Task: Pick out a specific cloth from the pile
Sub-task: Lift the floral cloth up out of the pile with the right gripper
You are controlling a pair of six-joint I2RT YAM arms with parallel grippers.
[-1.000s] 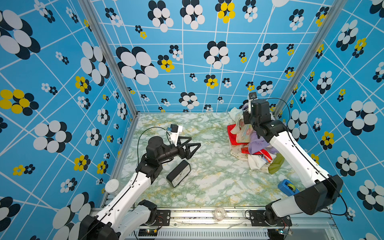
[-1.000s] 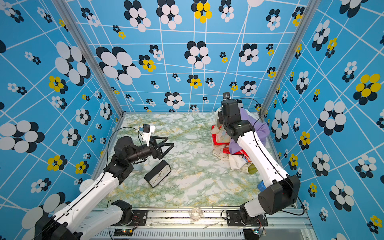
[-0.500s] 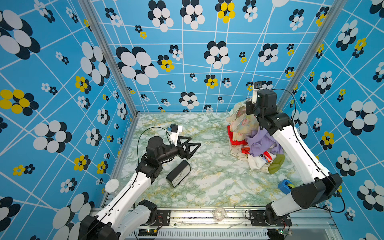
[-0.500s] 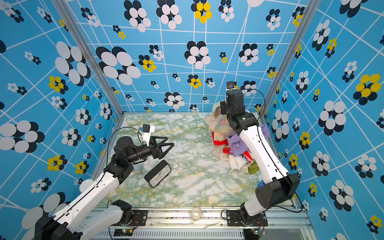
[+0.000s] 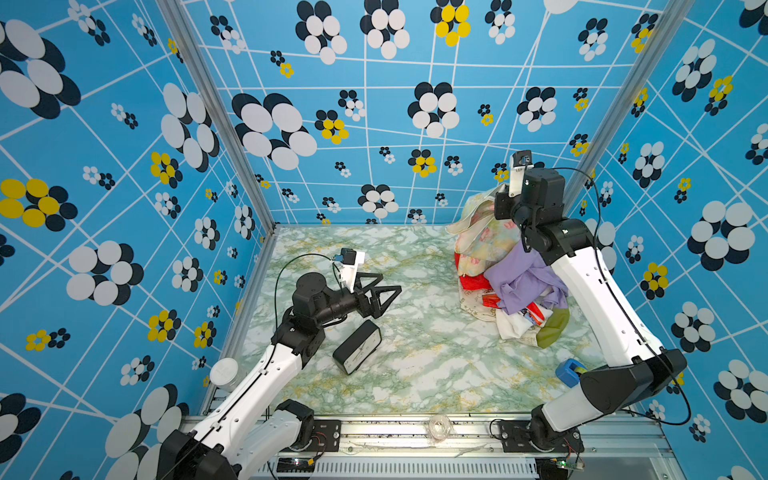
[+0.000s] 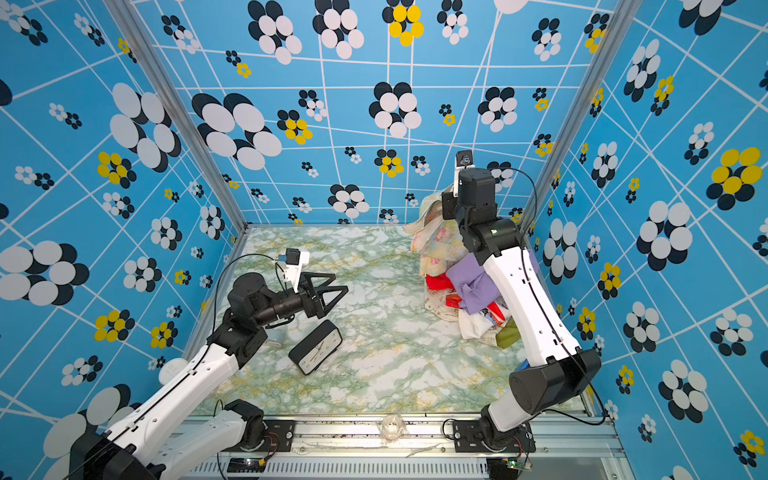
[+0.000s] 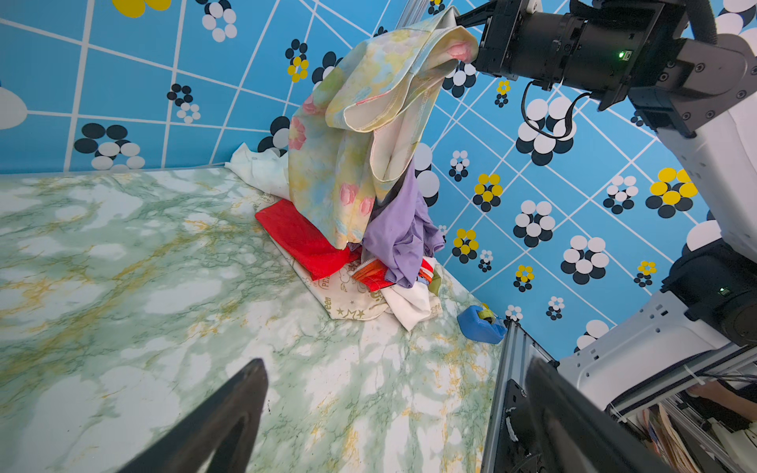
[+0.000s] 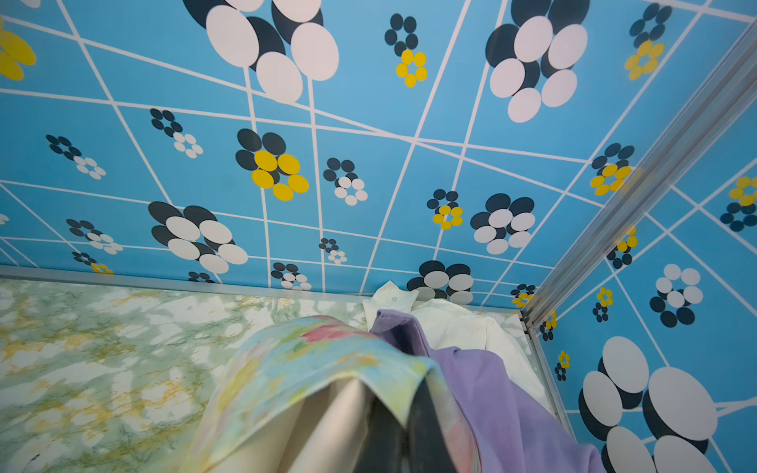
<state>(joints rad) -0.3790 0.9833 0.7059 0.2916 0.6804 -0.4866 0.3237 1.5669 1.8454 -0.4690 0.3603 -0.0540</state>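
In both top views the right arm has climbed over the past second, and its right hand (image 5: 498, 208) now sits high near the back corner, clenched on the top edge of the flowered cream cloth (image 5: 484, 241) (image 6: 440, 245). The cloth has been drawn up into a hanging column above the pile (image 5: 515, 299) on the right side of the marbled desk (image 5: 415, 374). The left hand (image 5: 390, 282) has not moved. It hovers with its jaws apart over the desk, just above a black alarm clock (image 6: 316, 347), well apart from the pile. The left wrist view looks across at the lift. The right hand (image 7: 465, 30) pinches a folded corner of the flowered cloth (image 7: 348, 164), which drapes down until its lower hem meets the red cloth (image 7: 303, 241). I cannot tell whether that hem is caught or only resting there. A lavender cloth (image 7: 397, 229) hangs against the back of the flowered cloth and has been pulled partly up with it. A blue tape dispenser (image 7: 479, 325) lies near the pile. In the right wrist view the flowered cloth (image 8: 307, 368) folds over a dark finger, with the lavender cloth (image 8: 491, 389) pressed beside it and a white cloth (image 8: 450, 323) below in the corner. The right cloth seems to have been chosen and mostly raised, but it is not yet free. It likely needs more height, or a pull to the side, to shed the lavender cloth.
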